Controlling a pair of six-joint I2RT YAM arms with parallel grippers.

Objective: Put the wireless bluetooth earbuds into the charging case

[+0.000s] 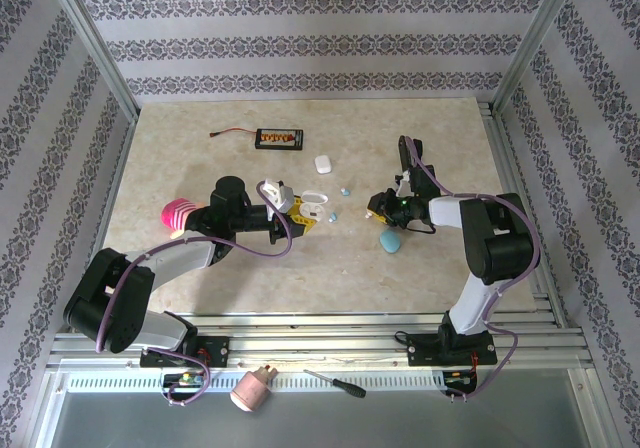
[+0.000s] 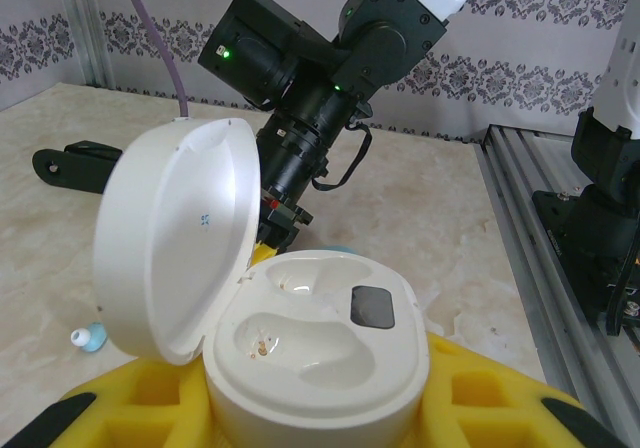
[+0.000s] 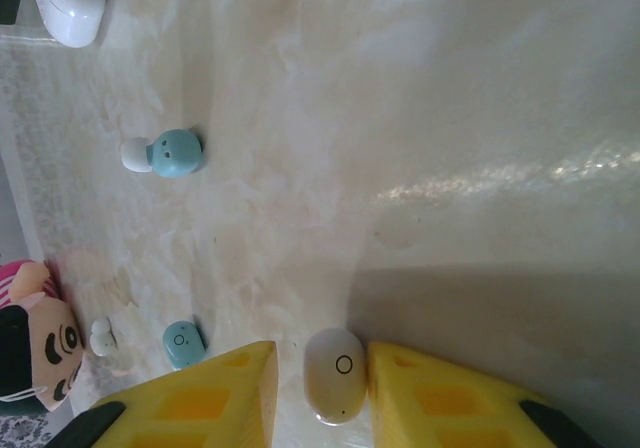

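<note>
Top: left gripper (image 1: 297, 212) clamps the open charging case (image 1: 315, 202); right gripper (image 1: 385, 206) sits right of the case.
Left wrist: the case holds no earbud.
Right wrist: fingers (image 3: 450, 388) narrowly straddle a white earbud (image 3: 335, 373), unclamped; off-centre closing may flick it away.

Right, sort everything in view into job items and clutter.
Job: open white case; white earbud; pale blue earbuds; probably also the blue case and closed white case.
Clutter: black board with cable; pink plush toy; screwdriver.
</note>
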